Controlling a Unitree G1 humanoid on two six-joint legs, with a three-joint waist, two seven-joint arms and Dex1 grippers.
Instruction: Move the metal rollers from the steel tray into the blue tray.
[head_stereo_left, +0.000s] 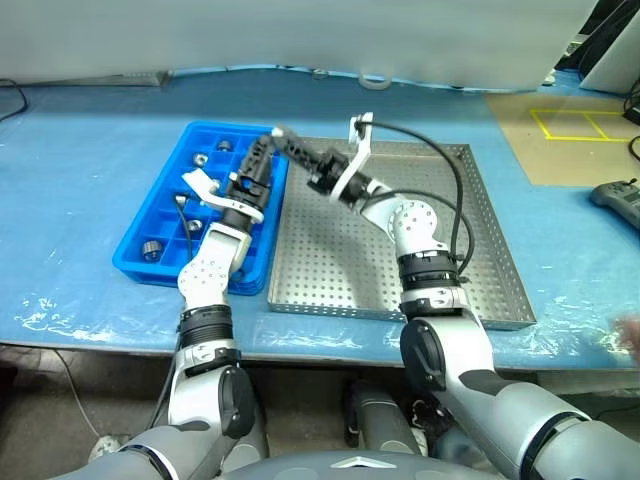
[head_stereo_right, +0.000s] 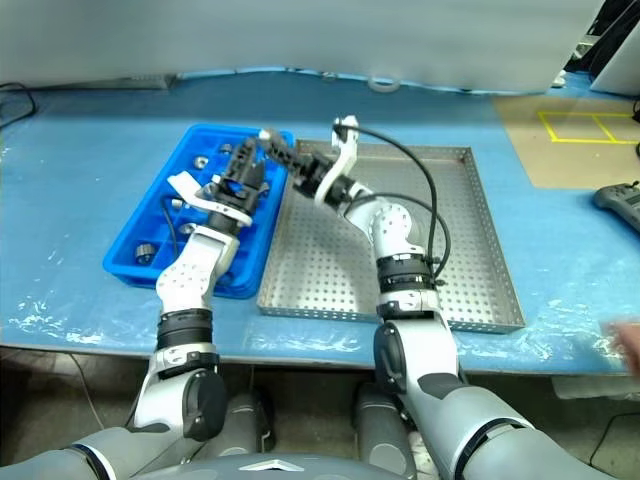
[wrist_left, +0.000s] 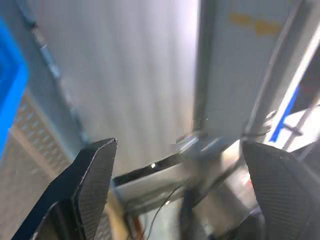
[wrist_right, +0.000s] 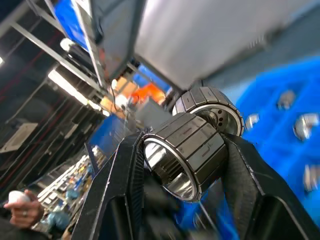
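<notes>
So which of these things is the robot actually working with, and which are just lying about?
Part of the job:
- metal rollers, several already in the blue tray
- one roller gripped in the right pincer
- steel tray
- left pincer, open

Just lying about:
- black handheld controller at the table's right edge
- yellow tape markings
- blue table cover

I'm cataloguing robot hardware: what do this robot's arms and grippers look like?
Both arms are silver-grey shells with black ribbed joint rings. The left gripper and right gripper each have two black fingers on white brackets. A black cable loops from the right wrist.
</notes>
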